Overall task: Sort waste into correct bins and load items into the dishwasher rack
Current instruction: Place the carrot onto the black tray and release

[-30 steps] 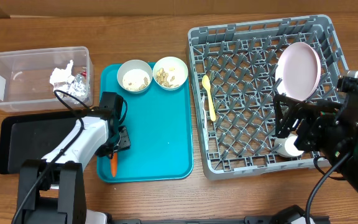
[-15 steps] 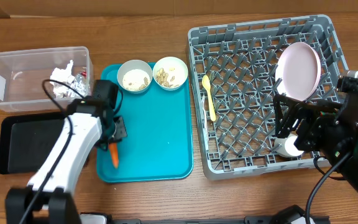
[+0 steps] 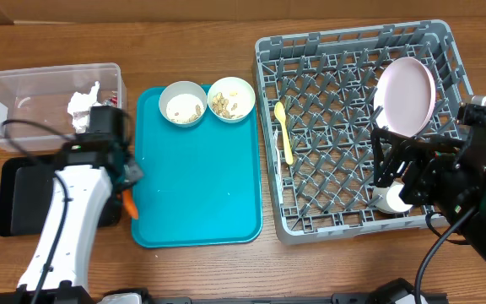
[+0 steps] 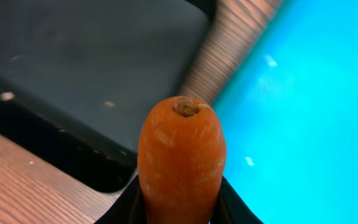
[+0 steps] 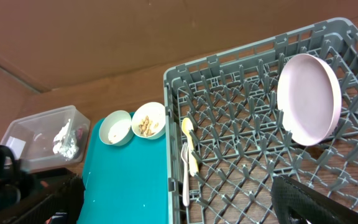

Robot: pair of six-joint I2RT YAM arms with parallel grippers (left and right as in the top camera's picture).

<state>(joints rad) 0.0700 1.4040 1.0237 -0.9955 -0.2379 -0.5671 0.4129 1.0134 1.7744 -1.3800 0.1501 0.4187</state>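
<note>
Small orange carrot (image 4: pixel 182 155) is pinched betw. the two fingers of the left gripper (image 3: pixel 128 192), stub end pointing toward the wrist cam; in the overhead view it hangs at left-centre of frame, over the seam betw. the flat teal plastic tray (image 3: pixel 201 194) and the shallow black rectangular tray (image 3: pixel 24 181).

Risks, as I judge them: grip looks to catch only the carrot's near end, so it may slip or pivot out; let go here and it prob. hits the black rim or the wood strip, or rolls back onto the teal.

Left arm reaches up from the bottom-left of the overhead view, wrist angled down over the black tray's right edge; right gripper (image 3: pixel 391 173) hovers over the lower-right corner of the large grey pegged plastic rack (image 3: pixel 327 127); its jaws stand fully open.
</note>
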